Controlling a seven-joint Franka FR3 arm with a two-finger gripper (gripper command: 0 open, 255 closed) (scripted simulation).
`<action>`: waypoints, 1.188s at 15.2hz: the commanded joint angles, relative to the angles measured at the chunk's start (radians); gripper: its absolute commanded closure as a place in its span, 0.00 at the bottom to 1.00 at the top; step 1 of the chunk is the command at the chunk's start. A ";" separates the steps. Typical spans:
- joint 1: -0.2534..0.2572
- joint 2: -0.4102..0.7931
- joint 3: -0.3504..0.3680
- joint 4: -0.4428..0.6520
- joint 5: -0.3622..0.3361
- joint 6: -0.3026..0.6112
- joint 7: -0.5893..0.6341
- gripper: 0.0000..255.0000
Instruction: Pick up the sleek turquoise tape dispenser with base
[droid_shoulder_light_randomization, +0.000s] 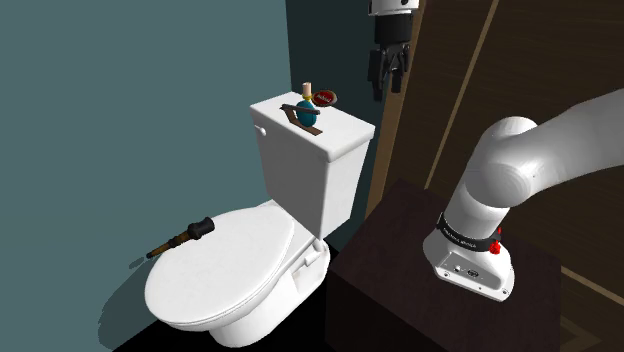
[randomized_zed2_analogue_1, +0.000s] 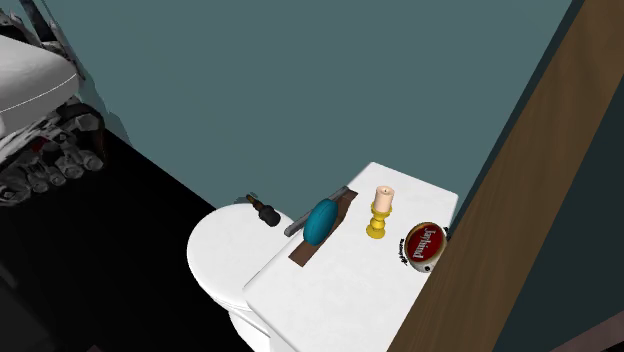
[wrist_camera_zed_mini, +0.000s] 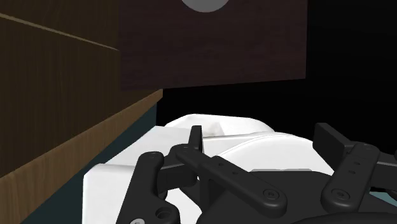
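Shoulder view has your gripper (droid_shoulder_light_randomization: 388, 86) hanging above the toilet tank lid (droid_shoulder_light_randomization: 345, 135), fingers spread, holding nothing. Turquoise tape dispenser (droid_shoulder_light_randomization: 304, 112) sits on that lid on its brown base, beside a candle (randomized_zed2_analogue_1: 381, 210) and a red tin (randomized_zed2_analogue_1: 423, 244) whose white lettering you can't read.

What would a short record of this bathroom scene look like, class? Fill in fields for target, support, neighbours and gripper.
target: turquoise tape dispenser, on its dark base
support: white toilet tank lid
neighbours: cream candle; round red item, both on the same lid
gripper: black gripper, fingers open, holding nothing, raised above and to the shoulder view's right of the dispenser
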 joint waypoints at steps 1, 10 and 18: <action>0.000 0.000 0.000 0.000 0.000 0.000 0.000 0.00; -0.010 0.358 -0.017 0.157 -0.020 0.196 -0.003 0.00; -0.021 0.676 -0.035 0.381 -0.026 0.285 -0.003 0.00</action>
